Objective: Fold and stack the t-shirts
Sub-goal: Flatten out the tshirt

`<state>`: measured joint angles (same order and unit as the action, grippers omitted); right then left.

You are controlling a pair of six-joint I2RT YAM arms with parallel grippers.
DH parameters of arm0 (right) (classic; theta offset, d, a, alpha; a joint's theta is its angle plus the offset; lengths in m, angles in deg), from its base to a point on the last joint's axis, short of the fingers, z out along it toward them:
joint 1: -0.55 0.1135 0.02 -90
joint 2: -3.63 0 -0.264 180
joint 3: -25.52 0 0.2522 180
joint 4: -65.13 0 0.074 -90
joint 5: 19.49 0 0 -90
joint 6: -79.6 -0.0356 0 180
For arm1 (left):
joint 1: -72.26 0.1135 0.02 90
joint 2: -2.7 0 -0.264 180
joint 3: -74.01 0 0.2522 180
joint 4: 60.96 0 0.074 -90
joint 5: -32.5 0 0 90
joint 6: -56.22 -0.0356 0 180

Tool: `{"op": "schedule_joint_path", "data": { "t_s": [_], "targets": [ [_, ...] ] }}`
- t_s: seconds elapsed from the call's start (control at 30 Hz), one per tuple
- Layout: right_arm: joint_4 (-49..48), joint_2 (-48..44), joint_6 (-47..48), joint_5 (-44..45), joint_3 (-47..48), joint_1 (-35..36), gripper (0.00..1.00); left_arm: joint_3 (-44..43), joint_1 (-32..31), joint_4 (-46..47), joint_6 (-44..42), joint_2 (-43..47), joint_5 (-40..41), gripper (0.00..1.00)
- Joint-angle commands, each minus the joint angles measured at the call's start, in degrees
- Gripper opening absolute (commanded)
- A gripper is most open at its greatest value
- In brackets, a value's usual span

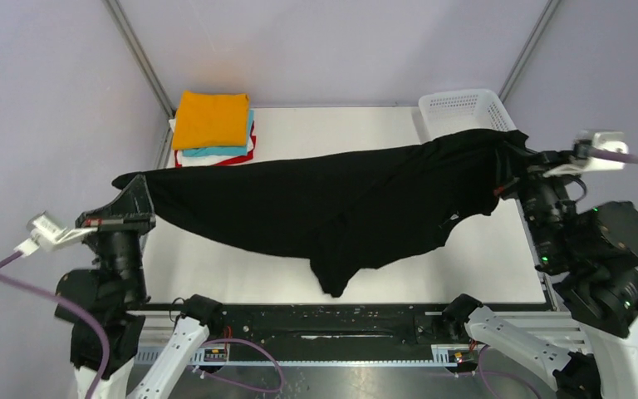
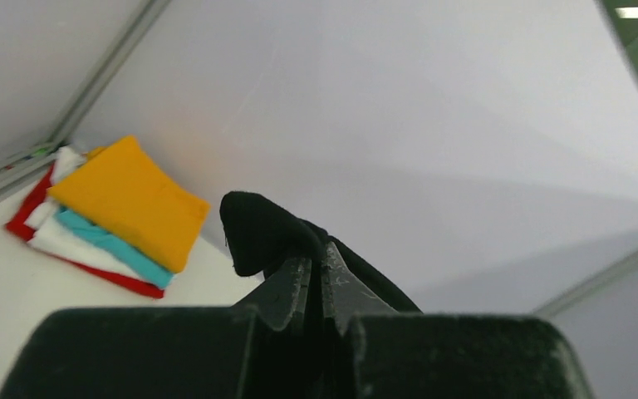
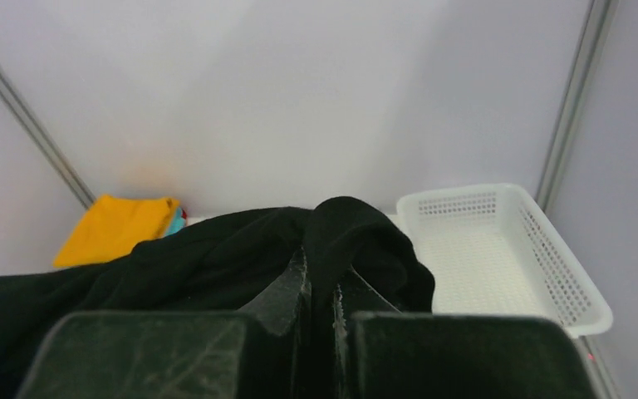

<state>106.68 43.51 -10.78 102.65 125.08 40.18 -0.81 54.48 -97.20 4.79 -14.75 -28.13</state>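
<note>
The large black t-shirt (image 1: 324, 204) hangs stretched above the table between both arms, its middle sagging to a low point at the front. My left gripper (image 1: 135, 193) is shut on its left end, a black cloth tip (image 2: 257, 229) bunched over the jaws. My right gripper (image 1: 511, 162) is shut on its right end, cloth (image 3: 357, 237) folded over the jaws. A stack of folded t-shirts (image 1: 213, 129) lies at the back left, orange (image 2: 129, 199) on top, then turquoise, white and red.
A white plastic mesh basket (image 1: 465, 112) stands at the back right corner, also in the right wrist view (image 3: 507, 249). Grey walls and metal frame posts enclose the white table (image 1: 482, 258).
</note>
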Motion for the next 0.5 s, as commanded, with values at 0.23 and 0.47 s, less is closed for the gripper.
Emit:
{"op": "schedule_joint_path", "data": {
  "t_s": [0.23,0.47],
  "targets": [
    [-8.72,16.69,-5.04,0.39,-19.02,-7.26,0.0,5.55,3.55,-2.19,3.39,-30.63,8.39,0.0],
    [-15.59,44.66,-11.41,-11.98,-16.54,-15.83,0.05,0.53,14.32,-0.34,3.45,-58.4,-6.04,0.32]
  ]
}}
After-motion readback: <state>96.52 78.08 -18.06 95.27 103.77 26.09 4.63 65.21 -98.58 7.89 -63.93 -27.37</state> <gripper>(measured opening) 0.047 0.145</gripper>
